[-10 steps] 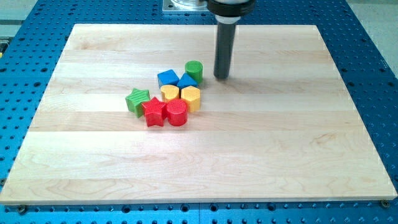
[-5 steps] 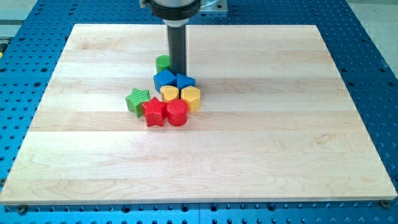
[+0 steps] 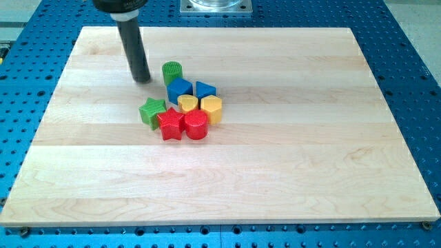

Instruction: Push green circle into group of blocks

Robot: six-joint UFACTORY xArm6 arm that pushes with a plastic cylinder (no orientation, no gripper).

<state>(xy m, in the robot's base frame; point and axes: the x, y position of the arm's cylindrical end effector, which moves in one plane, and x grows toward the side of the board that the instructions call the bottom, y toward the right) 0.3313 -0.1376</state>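
The green circle point(image 3: 172, 71) stands at the top of the group, touching the upper left of a blue block point(image 3: 180, 89). My tip point(image 3: 142, 80) rests on the board to the left of the green circle, a short gap away. The group below holds a blue triangle point(image 3: 204, 89), a yellow block point(image 3: 188, 103), a yellow hexagon point(image 3: 211, 109), a green star point(image 3: 151, 111), a red star point(image 3: 170, 124) and a red circle point(image 3: 196, 125).
The wooden board point(image 3: 275, 158) lies on a blue perforated table point(image 3: 406, 55). A metal mount point(image 3: 216, 6) sits beyond the board's top edge.
My tip swept from the right of the green circle across to its left. The green circle slid left, from the blue triangle's upper right to the blue block's upper left.
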